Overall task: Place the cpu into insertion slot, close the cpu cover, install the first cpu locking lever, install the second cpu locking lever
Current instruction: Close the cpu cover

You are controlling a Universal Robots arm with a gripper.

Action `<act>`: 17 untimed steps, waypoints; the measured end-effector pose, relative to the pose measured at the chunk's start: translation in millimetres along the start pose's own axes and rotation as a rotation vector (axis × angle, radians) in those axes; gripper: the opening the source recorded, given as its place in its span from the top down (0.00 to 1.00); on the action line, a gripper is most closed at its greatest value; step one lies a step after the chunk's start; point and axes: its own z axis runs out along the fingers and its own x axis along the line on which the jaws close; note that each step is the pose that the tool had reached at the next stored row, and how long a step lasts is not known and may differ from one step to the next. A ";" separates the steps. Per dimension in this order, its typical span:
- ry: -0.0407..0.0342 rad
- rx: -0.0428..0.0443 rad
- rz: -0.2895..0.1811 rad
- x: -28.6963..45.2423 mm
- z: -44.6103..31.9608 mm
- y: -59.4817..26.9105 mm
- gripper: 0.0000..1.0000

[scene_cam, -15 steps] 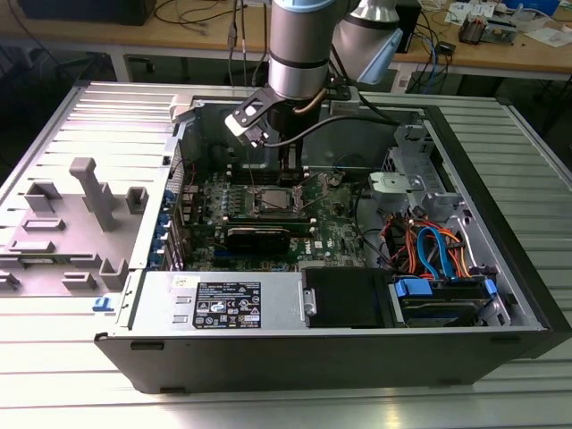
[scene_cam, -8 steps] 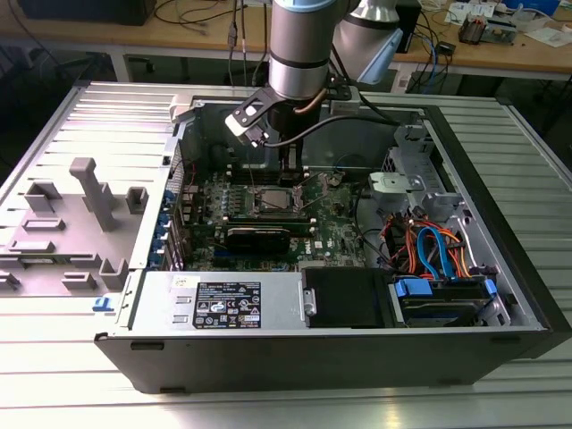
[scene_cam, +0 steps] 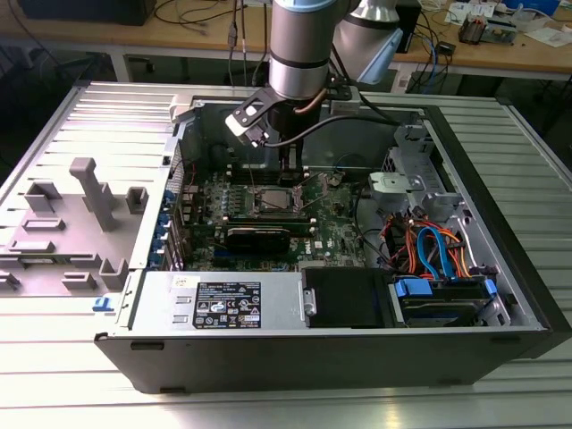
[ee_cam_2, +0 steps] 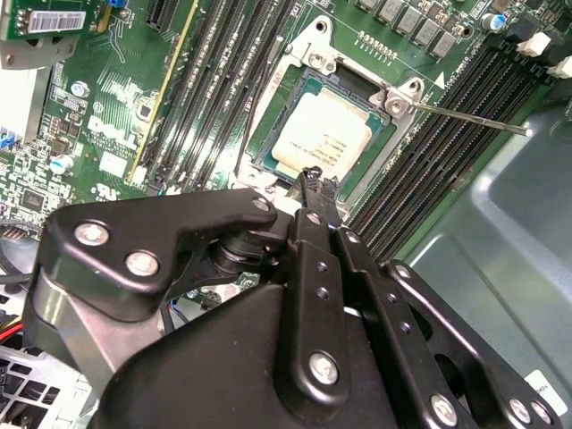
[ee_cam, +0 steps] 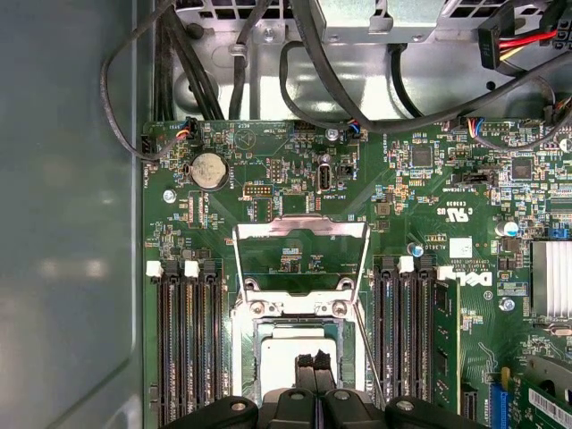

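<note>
Black linkage bars of the claw [ee_cam_2: 313, 179] crowd the front of the second wrist view, and its two fingertips meet at a narrow point. I judge them closed on nothing. That point hangs just over the near edge of the cpu [ee_cam_2: 323, 136]; whether it touches the metal top I cannot tell.

Flat and square, the cpu is seated in the insertion slot [ee_cam_2: 281, 116], so the first step looks done.

From the claw, the cpu cover [ee_cam: 301, 230] lies straight across the slot on the far side, swung back on its hinge toward the round coin cell [ee_cam: 208, 168], so it is not yet closed. Green board shows through its large window. Its hinge edge runs crosswise to the line from claw to cover, and its free edge lies farthest from the claw.

One thin locking lever [ee_cam_2: 465, 116] stands out from a corner of the slot's silver surround, angled over the memory slots [ee_cam_2: 429, 170]. It is unlatched and well away from the fingertips.

Long black memory slots flank the slot on both sides and run along that same claw-to-cover line, leaving a narrow lane of motherboard [ee_cam: 429, 214]. Past the coin cell, loose black cables [ee_cam: 295, 80] lie close. The grey case wall [ee_cam: 71, 223] rises on one flank.

In the exterior view the arm reaches down into the open computer case [scene_cam: 268, 357], which lies on the ribbed worktop [scene_cam: 54, 393]
</note>
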 end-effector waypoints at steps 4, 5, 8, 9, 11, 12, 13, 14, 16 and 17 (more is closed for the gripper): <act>0.0000 0.0000 0.000 0.0 -0.1 3.0 0.89; 0.0000 0.0000 0.000 0.0 -0.1 4.0 0.89; 0.0000 0.0000 0.000 0.1 -0.8 4.9 0.89; 0.0000 0.0000 0.000 0.1 -1.4 4.9 0.89; 0.0003 -0.0001 0.000 0.1 -2.2 5.5 0.89; 0.0002 -0.0001 0.000 0.0 -2.3 6.1 0.89; 0.0000 0.0000 0.000 0.0 -2.4 7.0 0.89; -0.0001 0.0000 0.000 0.0 -2.5 9.3 0.89; 0.0000 0.0000 0.000 0.1 -2.5 12.7 0.89; 0.0000 0.0000 0.000 0.1 -2.5 14.2 0.89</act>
